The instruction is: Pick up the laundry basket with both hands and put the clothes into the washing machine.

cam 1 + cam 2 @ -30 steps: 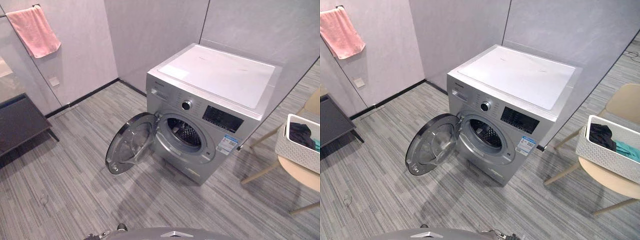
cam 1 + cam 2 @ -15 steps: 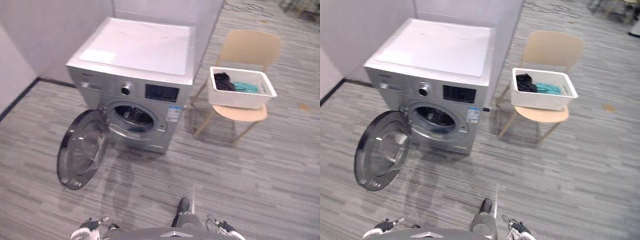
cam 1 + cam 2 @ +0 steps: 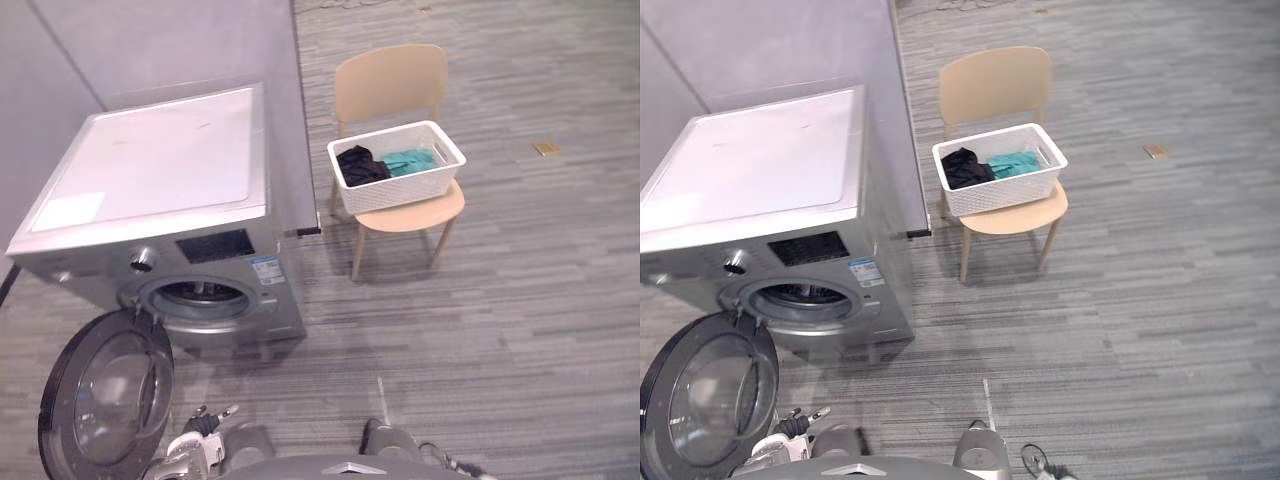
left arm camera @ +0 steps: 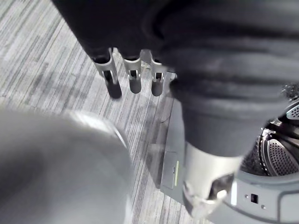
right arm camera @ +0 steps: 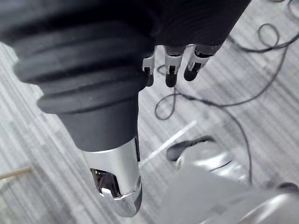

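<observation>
There is one washing machine (image 3: 170, 180), one white basket (image 3: 400, 190) and one tan chair (image 3: 392, 85). The basket sits on the chair's seat, well ahead of both robot hands and more toward the right robot hand's side. In it lie two clothes side by side, a black one (image 3: 360, 163) and a teal one (image 3: 408, 160).

The washing machine stands ahead of the left robot hand (image 4: 134, 80), with its round door (image 3: 100, 400) swung open just beside that hand. The left robot hand's fingers hang straight, a little spread, holding nothing. The right robot hand (image 5: 171, 70) is likewise straight-fingered and empty over the striped grey floor (image 5: 56, 154).

The left wrist view shows the drum's (image 4: 280, 158) holed metal inside from close by, where the head views give a dark opening. The head views add a grey wall panel (image 3: 180, 40) behind the machine, its edge reaching between machine and chair. They also show one small tan thing (image 3: 546, 148) on the floor, off to the chair's right.
</observation>
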You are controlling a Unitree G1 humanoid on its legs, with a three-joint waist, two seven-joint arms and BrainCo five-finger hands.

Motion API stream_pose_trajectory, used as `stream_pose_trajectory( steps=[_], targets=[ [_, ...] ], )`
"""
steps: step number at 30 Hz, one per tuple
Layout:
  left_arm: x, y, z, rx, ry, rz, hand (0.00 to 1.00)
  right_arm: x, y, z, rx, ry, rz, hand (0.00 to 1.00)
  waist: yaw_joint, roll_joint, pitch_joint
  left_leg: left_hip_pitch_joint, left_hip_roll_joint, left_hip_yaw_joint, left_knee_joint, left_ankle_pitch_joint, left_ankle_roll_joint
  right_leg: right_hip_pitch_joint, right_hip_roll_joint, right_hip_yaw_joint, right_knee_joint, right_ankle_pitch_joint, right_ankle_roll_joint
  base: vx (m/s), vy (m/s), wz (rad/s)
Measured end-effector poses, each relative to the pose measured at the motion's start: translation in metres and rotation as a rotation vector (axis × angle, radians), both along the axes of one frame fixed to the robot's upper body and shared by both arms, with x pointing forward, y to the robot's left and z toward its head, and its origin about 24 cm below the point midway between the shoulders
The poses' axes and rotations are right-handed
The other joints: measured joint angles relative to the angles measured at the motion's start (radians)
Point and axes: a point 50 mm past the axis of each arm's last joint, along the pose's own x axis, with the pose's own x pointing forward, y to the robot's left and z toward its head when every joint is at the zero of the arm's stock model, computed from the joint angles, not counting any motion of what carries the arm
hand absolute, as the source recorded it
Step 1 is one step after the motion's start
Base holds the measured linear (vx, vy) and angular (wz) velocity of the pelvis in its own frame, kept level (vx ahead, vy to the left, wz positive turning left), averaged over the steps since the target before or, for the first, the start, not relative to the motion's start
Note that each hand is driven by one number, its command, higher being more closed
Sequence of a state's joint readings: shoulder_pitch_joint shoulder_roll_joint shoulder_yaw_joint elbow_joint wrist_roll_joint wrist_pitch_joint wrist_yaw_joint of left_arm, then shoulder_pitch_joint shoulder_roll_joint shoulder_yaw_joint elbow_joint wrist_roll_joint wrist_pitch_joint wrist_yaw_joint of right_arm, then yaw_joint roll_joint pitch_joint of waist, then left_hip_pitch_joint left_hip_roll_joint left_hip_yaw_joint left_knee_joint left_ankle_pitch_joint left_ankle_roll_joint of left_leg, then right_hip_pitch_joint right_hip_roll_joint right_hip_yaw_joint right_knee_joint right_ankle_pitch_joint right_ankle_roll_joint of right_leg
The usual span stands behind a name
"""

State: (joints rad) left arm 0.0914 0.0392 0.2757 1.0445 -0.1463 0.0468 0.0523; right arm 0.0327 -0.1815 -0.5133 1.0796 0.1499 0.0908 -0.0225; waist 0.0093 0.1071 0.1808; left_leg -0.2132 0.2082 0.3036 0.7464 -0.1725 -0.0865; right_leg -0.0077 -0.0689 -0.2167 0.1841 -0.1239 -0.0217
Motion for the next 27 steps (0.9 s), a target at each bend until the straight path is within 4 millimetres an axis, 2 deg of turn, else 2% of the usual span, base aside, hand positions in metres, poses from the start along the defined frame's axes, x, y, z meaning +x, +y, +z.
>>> stream_pose_trajectory(
  steps=[1, 2, 3, 4, 5, 6, 7, 8, 9, 11, 12, 13, 14, 15, 16, 18, 19, 20, 21, 22, 23, 24, 25, 26, 27],
  targets=[
    [-0.012, 0.0, -0.002, -0.006, 0.03, 0.018, 0.0, 0.01, 0.007, 0.001, 0.012, -0.03, 0.009, 0.0, 0.006, -0.004, 0.001, -0.011, -0.018, 0.018, -0.133, 0.0, 0.006, 0.037, 0.017, 0.018, -0.032, 0.0, 0.005, 0.32, -0.051, -0.74],
    [-0.015, -0.002, -0.003, -0.015, 0.036, 0.037, 0.0, 0.013, 0.008, 0.001, 0.01, -0.041, 0.014, 0.0, 0.011, -0.006, 0.002, -0.016, -0.028, 0.022, -0.206, 0.004, 0.01, 0.05, 0.019, 0.027, -0.04, -0.003, 0.013, 0.34, -0.032, -0.58],
    [-0.02, -0.007, -0.005, -0.035, 0.042, 0.084, 0.0, 0.02, 0.008, 0.004, -0.004, -0.059, 0.051, 0.0, 0.028, -0.004, 0.001, -0.017, -0.061, -0.001, -0.371, 0.039, 0.002, 0.062, 0.023, 0.051, -0.049, -0.013, 0.033, 0.4, 0.062, -0.72],
    [-0.029, -0.008, -0.006, -0.044, 0.067, 0.11, 0.0, 0.033, 0.008, 0.008, -0.013, -0.083, 0.076, 0.0, 0.05, 0.004, -0.002, -0.018, -0.097, -0.088, -0.537, 0.097, -0.011, 0.072, 0.033, 0.098, -0.064, -0.026, 0.054, 0.33, 0.075, -0.78],
    [-0.031, -0.008, -0.007, -0.046, 0.075, 0.114, 0.0, 0.037, 0.009, 0.008, -0.015, -0.086, 0.093, 0.0, 0.055, 0.007, -0.003, -0.018, -0.099, -0.108, -0.554, 0.104, -0.009, 0.074, 0.036, 0.111, -0.066, -0.029, 0.059, 0.35, 0.166, -1.1],
    [-0.042, -0.01, -0.009, -0.058, 0.115, 0.143, 0.0, 0.048, 0.013, 0.011, -0.026, -0.093, 0.154, 0.0, 0.073, 0.007, -0.008, -0.01, -0.115, -0.165, -0.553, 0.156, 0.024, 0.079, 0.041, 0.158, -0.061, -0.048, 0.067, 0.4, 0.239, -1.02],
    [-0.056, -0.011, -0.011, -0.062, 0.154, 0.166, 0.0, 0.056, 0.019, 0.012, -0.028, -0.105, 0.198, 0.0, 0.077, 0.001, -0.018, -0.006, -0.133, -0.17, -0.516, 0.185, 0.064, 0.079, 0.025, 0.191, -0.023, -0.086, 0.083, 0.48, 0.276, -0.94],
    [-0.058, -0.008, -0.011, -0.057, 0.158, 0.178, 0.0, 0.056, 0.024, 0.011, -0.02, -0.107, 0.206, 0.0, 0.075, -0.021, -0.019, -0.004, -0.149, -0.162, -0.491, 0.161, 0.071, 0.084, 0.01, 0.195, 0.003, -0.109, 0.093, 0.51, 0.238, -0.29],
    [-0.058, -0.002, -0.01, -0.039, 0.158, 0.175, 0.0, 0.049, 0.032, 0.006, 0.004, -0.097, 0.201, 0.0, 0.07, -0.06, -0.026, 0.017, -0.188, -0.16, -0.475, 0.116, 0.08, 0.085, -0.03, 0.189, 0.073, -0.142, 0.11, 0.35, 0.12, 0.04],
    [-0.052, 0.002, -0.009, -0.028, 0.141, 0.165, 0.0, 0.043, 0.04, 0.003, 0.026, -0.092, 0.198, 0.0, 0.082, -0.076, -0.03, 0.074, -0.205, -0.14, -0.493, 0.081, 0.093, -0.011, -0.062, 0.187, 0.338, -0.143, 0.122, 0.4, 0.154, -0.07],
    [-0.047, 0.006, -0.008, -0.015, 0.135, 0.132, 0.0, 0.041, 0.047, 0.001, 0.056, -0.107, 0.208, 0.0, 0.072, -0.094, -0.026, 0.12, -0.222, -0.136, -0.486, 0.052, 0.093, -0.135, -0.085, 0.21, 0.648, -0.091, 0.192, 0.38, 0.142, -0.15],
    [-0.046, 0.007, -0.007, -0.011, 0.134, 0.124, 0.0, 0.04, 0.048, 0.001, 0.061, -0.106, 0.21, 0.0, 0.068, -0.098, -0.023, 0.132, -0.224, -0.135, -0.483, 0.052, 0.101, -0.155, -0.09, 0.216, 0.705, -0.085, 0.203, 0.39, 0.07, 0.1],
    [-0.037, 0.009, -0.006, 0.0, 0.108, 0.1, 0.0, 0.032, 0.048, -0.002, 0.07, -0.087, 0.207, 0.0, 0.054, -0.106, -0.019, 0.173, -0.234, -0.144, -0.475, 0.032, 0.108, -0.21, -0.102, 0.214, 0.872, -0.082, 0.209, 0.39, -0.004, 0.38],
    [-0.026, 0.011, -0.003, 0.009, 0.071, 0.09, 0.0, 0.025, 0.044, -0.003, 0.067, -0.081, 0.178, 0.0, 0.04, -0.104, -0.018, 0.208, -0.238, -0.163, -0.475, 0.021, 0.104, -0.252, -0.121, 0.193, 0.936, -0.095, 0.189, 0.37, -0.032, 0.47],
    [-0.019, 0.012, -0.002, 0.011, 0.052, 0.086, 0.0, 0.021, 0.04, -0.003, 0.062, -0.069, 0.166, 0.0, 0.032, -0.101, -0.017, 0.224, -0.235, -0.17, -0.48, 0.021, 0.104, -0.268, -0.137, 0.171, 0.93, -0.101, 0.182, 0.35, -0.073, 0.5],
    [0.009, 0.009, 0.003, 0.006, -0.025, 0.082, 0.0, 0.012, 0.029, -0.003, 0.048, -0.066, 0.087, 0.0, 0.024, -0.095, -0.015, 0.269, -0.216, -0.196, -0.519, 0.018, 0.095, -0.304, -0.236, 0.078, 0.786, -0.125, 0.132, 0.35, -0.138, 0.41],
    [0.01, 0.013, 0.004, 0.025, -0.005, 0.14, 0.0, 0.007, 0.025, -0.003, 0.047, -0.069, 0.039, 0.0, 0.023, -0.091, -0.013, 0.286, -0.192, -0.198, -0.522, 0.0, 0.067, -0.308, -0.296, 0.047, 0.583, -0.105, 0.103, 0.28, -0.172, 0.13],
    [0.006, 0.015, 0.003, 0.035, 0.002, 0.144, 0.0, 0.005, 0.025, -0.003, 0.048, -0.067, 0.025, 0.0, 0.026, -0.088, -0.011, 0.294, -0.181, -0.198, -0.522, -0.008, 0.053, -0.303, -0.304, 0.053, 0.486, -0.085, 0.102, 0.29, -0.31, -0.03],
    [0.0, 0.024, 0.004, 0.065, 0.016, 0.148, 0.0, 0.0, 0.023, -0.004, 0.052, -0.064, -0.004, 0.0, 0.031, -0.086, -0.011, 0.308, -0.156, -0.2, -0.521, -0.025, 0.027, -0.287, -0.308, 0.081, 0.298, -0.032, 0.114, 0.19, -0.241, -0.07],
    [-0.002, 0.031, 0.005, 0.086, 0.025, 0.149, 0.0, -0.001, 0.024, -0.005, 0.059, -0.059, -0.016, 0.0, 0.033, -0.088, -0.012, 0.312, -0.145, -0.203, -0.52, -0.038, 0.012, -0.281, -0.305, 0.106, 0.222, -0.004, 0.122, 0.29, -0.459, 0.05],
    [-0.007, 0.044, 0.007, 0.127, 0.047, 0.159, 0.0, -0.007, 0.026, -0.007, 0.078, -0.045, -0.055, 0.0, 0.033, -0.093, -0.014, 0.314, -0.122, -0.215, -0.507, -0.068, -0.018, -0.269, -0.302, 0.153, 0.131, 0.047, 0.142, 0.24, -0.497, 0.16],
    [-0.017, 0.057, 0.009, 0.167, 0.076, 0.172, 0.0, -0.013, 0.028, -0.01, 0.097, -0.026, -0.084, 0.0, 0.032, -0.099, -0.018, 0.315, -0.096, -0.226, -0.481, -0.113, -0.046, -0.261, -0.298, 0.17, 0.127, 0.064, 0.166, 0.28, -0.628, 0.18],
    [-0.026, 0.064, 0.01, 0.19, 0.097, 0.181, 0.0, -0.018, 0.03, -0.011, 0.108, -0.01, -0.095, 0.0, 0.033, -0.106, -0.023, 0.325, -0.085, -0.229, -0.474, -0.13, -0.064, -0.254, -0.292, 0.174, 0.141, 0.058, 0.176, 0.24, -0.627, 0.27],
    [-0.037, 0.062, 0.008, 0.179, 0.119, 0.185, 0.0, -0.025, 0.026, -0.012, 0.103, 0.01, -0.103, 0.0, 0.023, -0.082, -0.036, 0.352, -0.032, -0.252, -0.475, -0.155, -0.087, -0.251, -0.26, 0.15, 0.219, 0.097, 0.248, 0.21, -0.502, 0.36],
    [-0.046, 0.05, 0.003, 0.14, 0.134, 0.18, 0.0, -0.03, 0.019, -0.011, 0.086, 0.025, -0.102, 0.0, 0.027, -0.04, -0.066, 0.362, 0.01, -0.275, -0.472, -0.145, -0.056, -0.254, -0.225, 0.118, 0.253, 0.043, 0.231, 0.42, -0.651, 0.39]
  ],
)
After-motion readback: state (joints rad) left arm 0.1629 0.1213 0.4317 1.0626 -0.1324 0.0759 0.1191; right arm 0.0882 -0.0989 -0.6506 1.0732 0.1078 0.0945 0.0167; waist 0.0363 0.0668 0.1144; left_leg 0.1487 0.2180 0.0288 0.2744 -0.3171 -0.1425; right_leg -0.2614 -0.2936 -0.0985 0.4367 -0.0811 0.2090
